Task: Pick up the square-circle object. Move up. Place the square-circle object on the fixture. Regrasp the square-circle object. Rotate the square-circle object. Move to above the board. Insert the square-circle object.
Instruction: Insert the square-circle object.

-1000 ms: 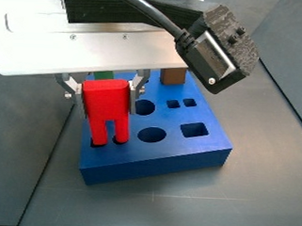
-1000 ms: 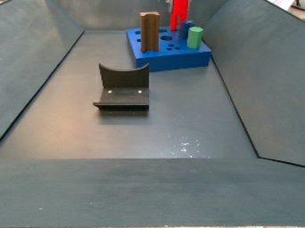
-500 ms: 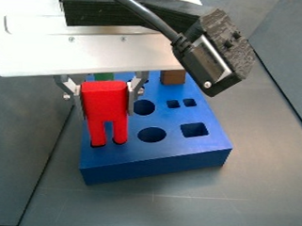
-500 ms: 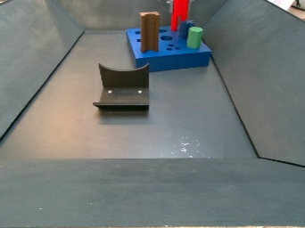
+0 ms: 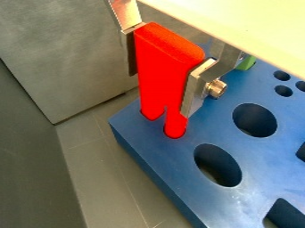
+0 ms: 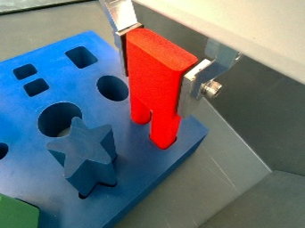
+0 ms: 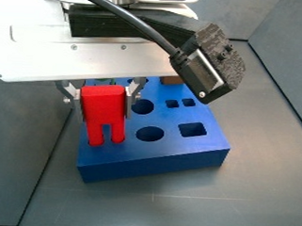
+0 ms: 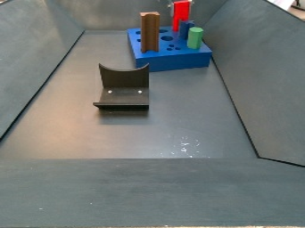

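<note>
Grey-walled bin floor carries the thick blue board (image 7: 159, 139). Gripper (image 5: 167, 67) is clamped on the bright red square-circle object (image 5: 161, 76), held upright with its prongs at the board's edge holes, evidently aligned for insertion. Dark L-shaped fixture (image 8: 121, 87) stands apart, unused.

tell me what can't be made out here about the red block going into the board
- Holes under the red block: in a side view its two legs cover them, so how deep it sits is unclear.
- Claw: its body is cut off by the frame edge in both wrist views.
- Red block in a side view: too small, far off; its foot on the board is hidden.
</note>
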Controlling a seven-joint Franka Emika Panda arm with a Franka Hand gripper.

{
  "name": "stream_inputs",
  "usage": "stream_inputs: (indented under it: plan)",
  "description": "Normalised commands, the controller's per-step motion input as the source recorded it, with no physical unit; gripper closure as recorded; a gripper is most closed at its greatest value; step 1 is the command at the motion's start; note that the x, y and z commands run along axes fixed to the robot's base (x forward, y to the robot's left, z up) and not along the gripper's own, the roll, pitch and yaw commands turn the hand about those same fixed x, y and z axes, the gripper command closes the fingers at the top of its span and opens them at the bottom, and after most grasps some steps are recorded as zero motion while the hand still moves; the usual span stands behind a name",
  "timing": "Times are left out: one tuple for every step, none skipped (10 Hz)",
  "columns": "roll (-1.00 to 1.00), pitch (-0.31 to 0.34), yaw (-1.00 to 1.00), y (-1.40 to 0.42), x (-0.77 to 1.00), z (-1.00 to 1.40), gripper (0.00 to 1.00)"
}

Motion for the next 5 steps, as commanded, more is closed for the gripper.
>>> stream_inputs:
  plan:
    - [0.06,0.013,0.0,0.02,0.09,-0.09,1.0]
    - [0.18,0.0,0.0,0.0,0.0,-0.29,1.0]
    - [0.28,-0.07,0.02,-0.11,0.0,-0.54,1.0]
    - [0.23,-0.106,0.01,-0.08,0.0,-0.64,1.0]
    - [0.2,-0.109,0.01,-0.06,0.0,-0.67,1.0]
